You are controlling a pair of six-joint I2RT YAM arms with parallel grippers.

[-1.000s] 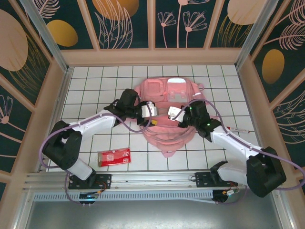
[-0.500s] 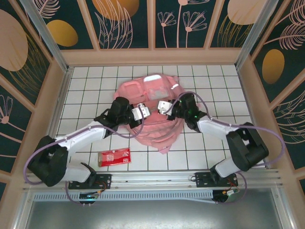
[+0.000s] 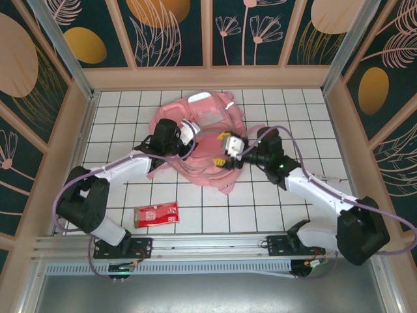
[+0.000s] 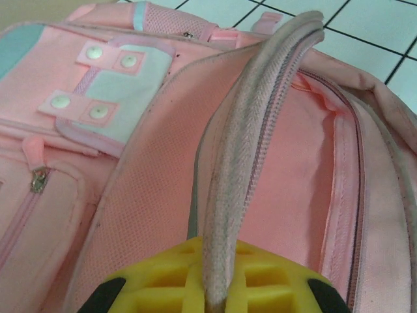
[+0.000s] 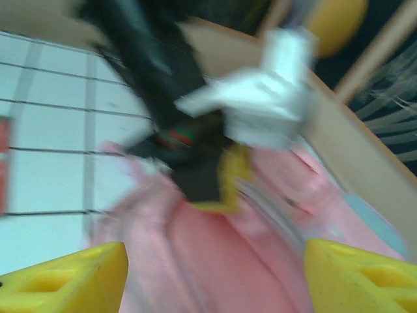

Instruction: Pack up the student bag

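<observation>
Near edge: a flat red packet (image 3: 156,214) lies on the white tiled counter (image 3: 117,111), well apart from the rest. The left arm reaches forward and to the right. The left fingers (image 4: 260,283) are clenched on a ribbed grey-pink zip edge of the student bag (image 3: 205,163), which stands up in an arch. The right arm stretches left. The right fingers (image 5: 65,280), yellow, are released and spread wide over pink fabric; this view is blurred. The bag lies crumpled mid-counter toward the far wall (image 3: 208,77), with mesh lining and a pale-blue snap flap (image 4: 111,98).

Pink student bag (image 3: 199,140) lies rumpled, main zip open.
</observation>
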